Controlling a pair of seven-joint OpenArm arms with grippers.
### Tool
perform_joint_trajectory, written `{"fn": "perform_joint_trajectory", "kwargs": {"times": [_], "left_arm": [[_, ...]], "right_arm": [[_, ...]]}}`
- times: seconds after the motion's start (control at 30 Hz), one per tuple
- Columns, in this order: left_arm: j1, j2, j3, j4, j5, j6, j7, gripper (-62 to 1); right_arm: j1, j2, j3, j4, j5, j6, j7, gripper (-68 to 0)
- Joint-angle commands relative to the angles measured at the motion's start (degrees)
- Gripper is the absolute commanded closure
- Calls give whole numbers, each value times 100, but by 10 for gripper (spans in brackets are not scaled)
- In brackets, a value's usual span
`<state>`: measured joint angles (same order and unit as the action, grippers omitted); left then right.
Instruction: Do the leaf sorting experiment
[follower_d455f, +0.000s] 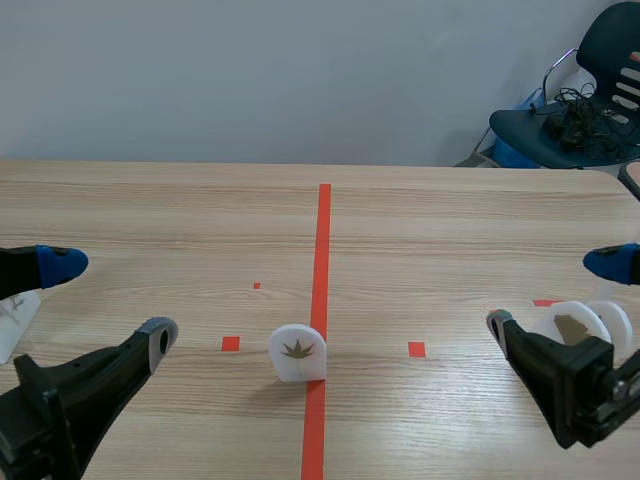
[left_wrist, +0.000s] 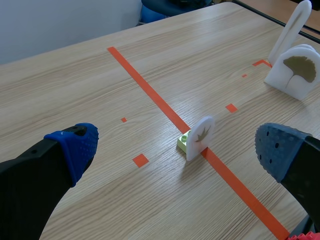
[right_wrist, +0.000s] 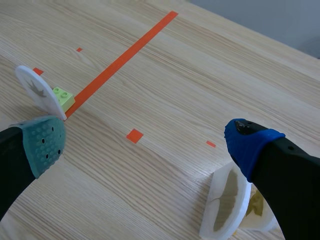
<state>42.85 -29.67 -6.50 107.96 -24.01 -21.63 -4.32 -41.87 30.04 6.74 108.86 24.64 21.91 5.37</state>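
Leaf card (follower_d455f: 297, 352), a small white rounded plate printed with a brown leaf, stands upright just below the middle of the frame, right on the long tape line (follower_d455f: 322, 240). Through my left wrist camera I see a little green brick (left_wrist: 184, 142) touching its back. A group of white cards (follower_d455f: 580, 328), the front one showing a fan-shaped leaf, stands at the right edge of the frame, close beside my right jaws. Another white piece (follower_d455f: 14, 320) shows at the left edge, partly cut off. My left jaws sit at the lower left, spread wide with nothing between them, their blue pad (follower_d455f: 58, 263) and grey pad (follower_d455f: 158, 333) well apart. My right jaws, at the lower right, are likewise wide apart and hold nothing. A dark chair (follower_d455f: 570, 115) with cables on its seat stands at the upper right, beyond the surface (follower_d455f: 150, 210).
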Motion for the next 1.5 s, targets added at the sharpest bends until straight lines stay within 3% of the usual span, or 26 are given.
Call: {"fn": "perform_joint_trajectory", "kwargs": {"times": [0.0, 0.2, 0.37, 0.6, 0.83, 0.9, 1.03, 1.2, 1.33, 1.47], "left_arm": [[-17, 26, 11, 39, -31, -15, -50, -623], [-17, 26, 11, 39, -31, -15, -13, -623], [-17, 26, 11, 39, -33, -15, -15, -623], [-17, 26, 11, 39, -33, -15, -15, -623], [-17, 26, 11, 39, -33, -15, -15, -623], [-20, 26, 11, 39, -33, -15, -15, -623], [-20, 26, 11, 39, -33, -15, -15, -623], [-20, 26, 11, 39, -33, -15, -15, -623], [-20, 26, 11, 39, -33, -15, -15, -623], [-20, 26, 11, 39, -33, -15, -15, -623]], "right_arm": [[188, 76, -28, 101, 39, 79, -52, -679], [918, 72, -885, 33, -111, 258, -310, -679], [1648, -61, -2041, -391, -669, 249, -306, -679], [2892, -903, -3314, -2044, -1344, -2, -162, -679], [3866, -1777, -4019, -3814, -1939, -96, 323, -674], [3985, -1910, -4124, -4002, -1956, -98, 310, -575], [3995, -1939, -4172, -4019, -1956, -138, 295, -311], [3995, -1878, -4164, -4019, -1956, -136, 293, -78], [3958, -1843, -4039, -3836, -1950, -122, 269, -35], [3571, -1556, -3676, -2872, -1873, -96, 15, -35]]}}
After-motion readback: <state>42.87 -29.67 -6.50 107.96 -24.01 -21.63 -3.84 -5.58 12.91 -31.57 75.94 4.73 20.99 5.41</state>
